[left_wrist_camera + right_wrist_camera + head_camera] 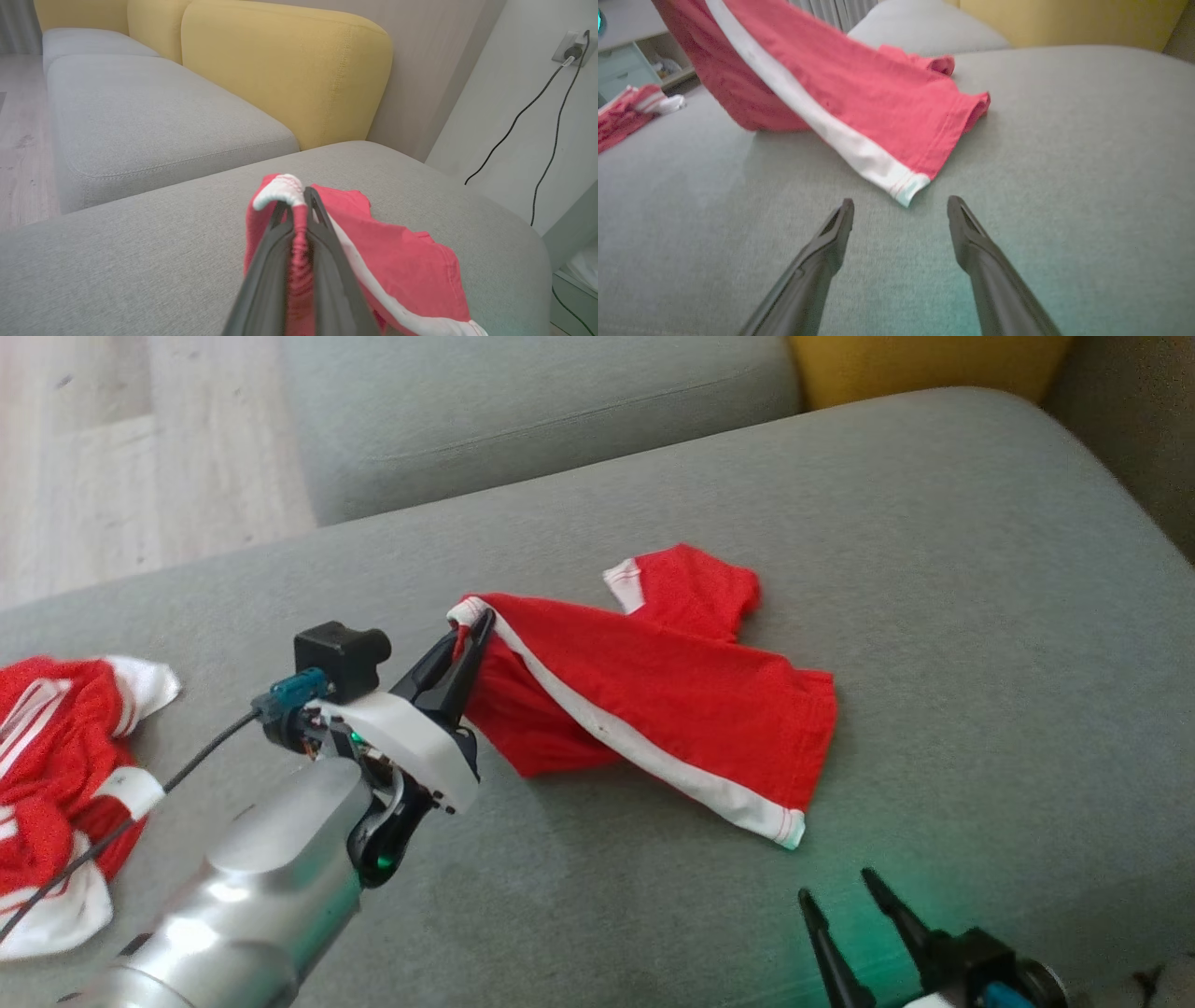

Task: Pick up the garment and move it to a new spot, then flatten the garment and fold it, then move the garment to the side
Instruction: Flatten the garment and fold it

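A red garment [672, 695] with a white side stripe lies on the grey sofa cushion [980, 616]. One white-hemmed corner is lifted by my left gripper [471, 633], which is shut on it. In the left wrist view the red cloth [397, 261] is pinched between the dark fingers [275, 261], its white hem poking out over the tips. My right gripper [836, 887] stands open at the lower right, just short of the garment's white bottom corner [906, 191]. The same gripper [900, 210] shows nothing between its fingers.
Another red-and-white garment [56, 775] lies crumpled at the cushion's left end. A second grey cushion [523, 411] and a yellow backrest [934, 364] sit behind. Wooden floor [112, 448] lies at the far left. Cables [537, 121] hang on the wall.
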`<state>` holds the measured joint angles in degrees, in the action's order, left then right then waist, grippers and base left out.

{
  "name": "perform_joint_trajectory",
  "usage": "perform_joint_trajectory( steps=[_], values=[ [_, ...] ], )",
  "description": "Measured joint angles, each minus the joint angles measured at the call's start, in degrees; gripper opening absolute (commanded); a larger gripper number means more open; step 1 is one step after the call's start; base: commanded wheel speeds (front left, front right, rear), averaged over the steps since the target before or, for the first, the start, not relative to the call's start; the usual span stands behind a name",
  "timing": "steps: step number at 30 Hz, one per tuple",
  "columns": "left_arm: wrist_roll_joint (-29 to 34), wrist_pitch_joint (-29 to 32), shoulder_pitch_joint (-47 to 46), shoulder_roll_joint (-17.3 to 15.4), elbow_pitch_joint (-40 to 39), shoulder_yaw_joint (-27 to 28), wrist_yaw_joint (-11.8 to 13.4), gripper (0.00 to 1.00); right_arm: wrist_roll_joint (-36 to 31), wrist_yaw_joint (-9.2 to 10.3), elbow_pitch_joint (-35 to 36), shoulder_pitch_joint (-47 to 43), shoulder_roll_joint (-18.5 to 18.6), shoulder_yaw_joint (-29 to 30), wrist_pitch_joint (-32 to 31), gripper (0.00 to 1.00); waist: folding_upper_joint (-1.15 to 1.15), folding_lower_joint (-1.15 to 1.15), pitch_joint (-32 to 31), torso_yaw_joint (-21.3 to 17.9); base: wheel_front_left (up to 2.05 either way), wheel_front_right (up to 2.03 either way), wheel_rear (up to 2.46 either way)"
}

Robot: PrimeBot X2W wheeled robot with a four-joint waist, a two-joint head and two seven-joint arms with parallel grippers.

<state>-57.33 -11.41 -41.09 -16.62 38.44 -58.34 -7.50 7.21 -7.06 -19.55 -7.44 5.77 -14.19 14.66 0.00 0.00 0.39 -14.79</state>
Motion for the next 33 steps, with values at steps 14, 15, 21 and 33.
perform_joint_trajectory(
  steps=[14, 15, 21, 33],
  values=[
    [-0.01, -0.01, -3.55, 0.20, -1.49, -1.04, -0.02, 0.00, 0.49, 0.00, -14.70, 11.78, 0.63, -5.06, -0.02, 1.00, 0.00, 0.00, 4.02, 6.20, 0.00, 0.00, 0.00],
    [-0.01, -0.01, -3.74, 0.30, -1.56, -1.12, -0.07, 0.00, 0.36, 0.00, -15.02, 12.04, 0.58, -5.42, -0.02, 1.00, 0.00, 0.00, 4.31, 6.41, 0.00, 0.00, 0.00],
    [-0.01, 0.00, -5.09, 0.45, -1.82, -1.92, -0.07, 0.00, 0.34, 0.00, -16.59, 15.28, 0.41, -7.60, -0.02, 0.97, 0.00, 0.01, 5.86, 7.36, 0.00, 0.00, 0.00],
    [-0.37, -0.02, -5.99, -0.07, -2.41, -2.87, -0.07, 0.00, 1.77, -0.01, -20.72, 17.85, 0.92, -8.79, 0.05, 0.00, 0.00, 0.01, 6.95, 8.12, 0.00, 0.00, 0.00]
  ],
)
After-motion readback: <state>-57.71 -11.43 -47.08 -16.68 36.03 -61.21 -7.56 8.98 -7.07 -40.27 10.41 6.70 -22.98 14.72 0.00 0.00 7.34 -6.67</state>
